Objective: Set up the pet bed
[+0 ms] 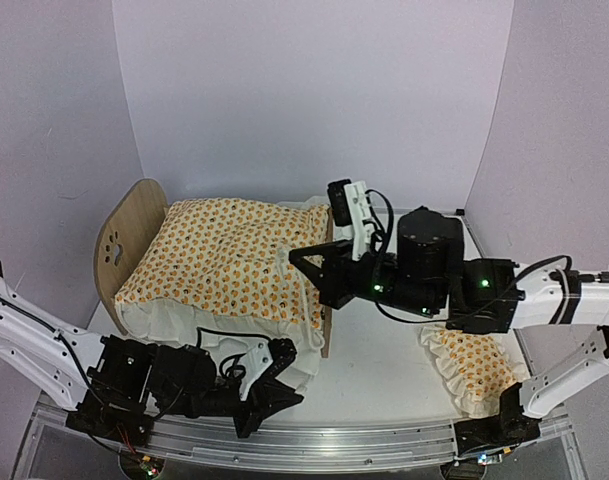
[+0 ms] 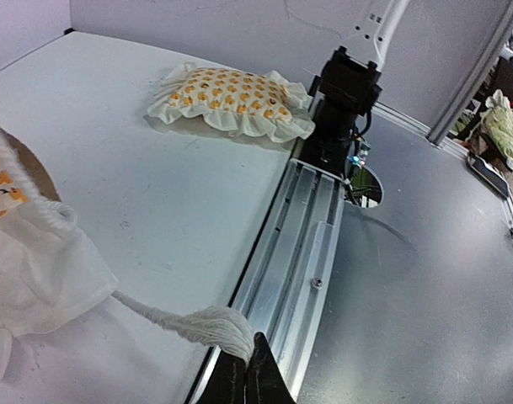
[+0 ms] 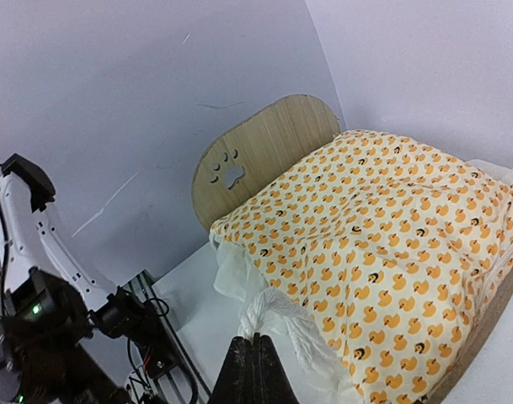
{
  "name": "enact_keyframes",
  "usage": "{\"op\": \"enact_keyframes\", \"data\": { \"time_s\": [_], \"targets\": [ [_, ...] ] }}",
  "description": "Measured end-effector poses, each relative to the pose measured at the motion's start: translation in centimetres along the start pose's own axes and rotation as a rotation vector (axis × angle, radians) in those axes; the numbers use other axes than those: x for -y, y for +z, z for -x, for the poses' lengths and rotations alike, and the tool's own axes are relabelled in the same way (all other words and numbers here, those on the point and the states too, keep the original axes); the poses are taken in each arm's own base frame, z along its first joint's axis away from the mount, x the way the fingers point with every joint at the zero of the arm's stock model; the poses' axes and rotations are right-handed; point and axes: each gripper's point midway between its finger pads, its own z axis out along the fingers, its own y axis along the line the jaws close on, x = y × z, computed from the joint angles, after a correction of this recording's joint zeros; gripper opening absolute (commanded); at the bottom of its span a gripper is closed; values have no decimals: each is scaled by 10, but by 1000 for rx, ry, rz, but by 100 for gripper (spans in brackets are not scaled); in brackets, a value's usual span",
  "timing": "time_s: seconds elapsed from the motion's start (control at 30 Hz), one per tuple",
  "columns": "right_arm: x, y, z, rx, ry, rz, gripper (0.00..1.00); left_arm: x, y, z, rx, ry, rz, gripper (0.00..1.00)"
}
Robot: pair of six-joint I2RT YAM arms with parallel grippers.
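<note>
Right at the left gripper (image 2: 249,374), the jaws are pinched tight on a twisted length of white cord (image 2: 207,324). The cord is drawn from the quilt (image 1: 224,260) out over the near edge of the table (image 2: 155,194), just beside the aluminium rail (image 2: 298,244). Farther ahead of this gripper, well apart from it, the small matching pillow (image 2: 231,101) lies flat on the table, off the bed, next to the base of the other arm. The right gripper (image 3: 253,364) is likewise clamped on a piece of white cord, at the foot end of the pet bed (image 1: 122,240), close to the thin wooden footboard (image 1: 326,335). Beyond its fingertips the duck-patterned quilt spreads up the whole length of the bed, lying fairly smooth on top, as far as the rounded headboard (image 3: 264,151) with its paw-print cutout at the far end. Whatever mattress lies underneath is hidden by the cloth. As I judge it, the task is well along: the quilt is on and covers the bed from end to end. What seems left is to settle the near side and corner, where the ruffle hangs bunched, to let go with both grippers, and to put the pillow at the headboard.
</note>
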Motion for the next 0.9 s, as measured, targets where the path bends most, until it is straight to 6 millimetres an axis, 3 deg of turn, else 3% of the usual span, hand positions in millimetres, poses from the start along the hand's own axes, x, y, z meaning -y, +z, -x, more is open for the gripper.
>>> {"op": "enact_keyframes", "data": {
  "time_s": [0.1, 0.2, 0.3, 0.37, 0.53, 0.57, 0.63, 0.73, 0.8, 0.9],
  "targets": [
    [0, 24, -11, -41, 2, -5, 0, 13, 3, -8, -21, 38, -37, 0],
    [-4, 46, -40, -127, 0, 22, 0, 21, 8, -8, -34, 66, -61, 0],
    [-11, 64, -75, -233, 6, 78, 0, 30, 11, 6, -10, 83, -78, 0],
    [-12, 67, -98, -308, 15, 101, 0, 35, 10, 20, 21, 92, -86, 0],
    [-20, 60, -125, -431, 41, 163, 0, 38, 4, 42, 79, 118, -83, 0],
    [-21, 58, -129, -453, 46, 170, 4, 38, 2, 44, 87, 128, -79, 0],
    [-21, 53, -138, -497, 62, 172, 23, 36, 1, 46, 96, 140, -71, 0],
    [-14, 47, -151, -558, 83, 136, 44, 34, 1, 47, 100, 156, -53, 0],
    [-3, 40, -160, -601, 83, 79, 55, 31, 1, 48, 105, 158, -38, 0],
    [12, 25, -157, -608, 107, -1, 66, 25, 1, 50, 114, 156, -4, 0]
  ]
}}
